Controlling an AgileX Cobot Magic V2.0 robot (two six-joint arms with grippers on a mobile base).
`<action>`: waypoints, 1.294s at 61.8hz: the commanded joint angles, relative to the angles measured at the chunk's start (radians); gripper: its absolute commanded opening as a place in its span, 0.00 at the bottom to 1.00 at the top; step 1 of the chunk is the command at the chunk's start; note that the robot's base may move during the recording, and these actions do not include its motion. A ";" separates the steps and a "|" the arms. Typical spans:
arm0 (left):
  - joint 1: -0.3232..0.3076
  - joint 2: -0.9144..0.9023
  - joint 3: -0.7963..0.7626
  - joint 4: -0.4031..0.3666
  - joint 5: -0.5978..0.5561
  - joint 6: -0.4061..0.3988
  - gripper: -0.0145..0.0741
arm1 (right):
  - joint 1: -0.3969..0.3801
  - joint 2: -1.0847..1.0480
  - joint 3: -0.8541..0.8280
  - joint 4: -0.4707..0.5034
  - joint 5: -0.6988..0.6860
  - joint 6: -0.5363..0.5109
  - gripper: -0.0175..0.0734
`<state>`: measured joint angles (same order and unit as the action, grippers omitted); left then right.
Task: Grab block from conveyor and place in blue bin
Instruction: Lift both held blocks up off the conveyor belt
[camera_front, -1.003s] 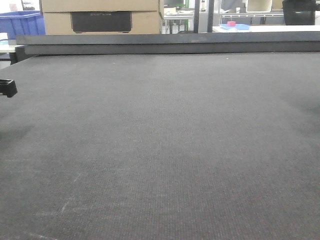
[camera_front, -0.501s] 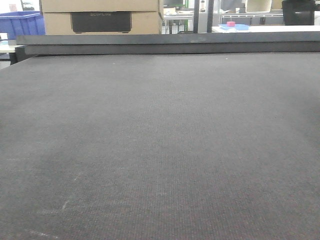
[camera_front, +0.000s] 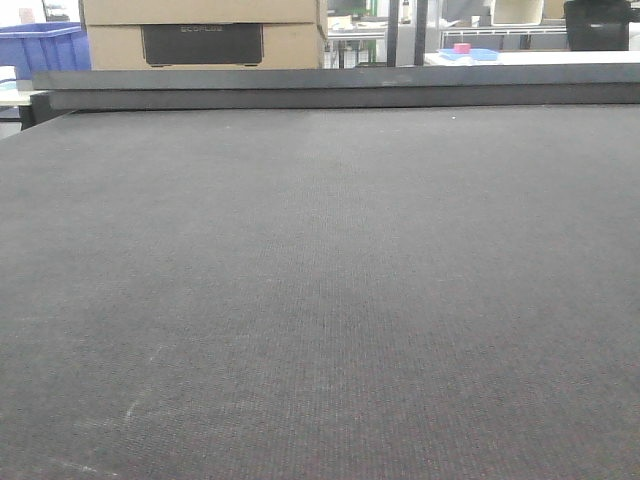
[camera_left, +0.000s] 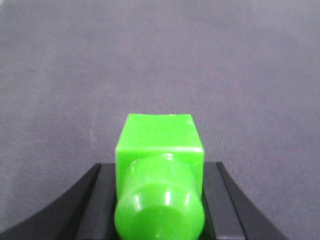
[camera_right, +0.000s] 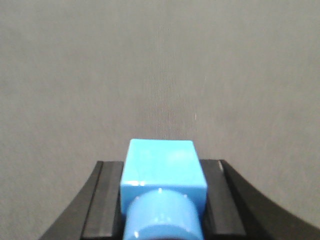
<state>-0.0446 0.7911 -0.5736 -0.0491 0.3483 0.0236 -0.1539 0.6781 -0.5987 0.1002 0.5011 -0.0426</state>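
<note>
At the left pincer (camera_left: 160, 168), black jaws pinching a glossy green block (camera_left: 160, 137) with round stud, right pincer (camera_right: 161, 168) pinching a blue block (camera_right: 162, 162), woven grey conveyor (camera_front: 320, 300) beneath, blue bin (camera_front: 40, 45) and cardboard box (camera_front: 200, 12) beyond.

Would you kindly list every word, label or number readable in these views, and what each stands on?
"ECOFLOW": faint letters on the dark panel of the cardboard box behind the conveyor; blurred, so the reading is uncertain.
Green block in the left gripper, blue block in the right gripper: no markings.
Nothing else is legible.
</note>
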 joint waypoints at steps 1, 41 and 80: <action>0.017 -0.081 0.003 -0.010 -0.032 -0.009 0.04 | -0.002 -0.060 0.018 -0.003 -0.060 -0.009 0.01; 0.022 -0.372 0.002 0.009 -0.165 -0.009 0.04 | -0.002 -0.305 0.014 0.015 -0.227 -0.009 0.01; 0.022 -0.385 0.002 0.009 -0.133 -0.009 0.04 | -0.001 -0.355 0.025 0.015 -0.226 -0.010 0.01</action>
<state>-0.0270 0.4122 -0.5699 -0.0425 0.2273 0.0236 -0.1539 0.3287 -0.5754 0.1179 0.2991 -0.0426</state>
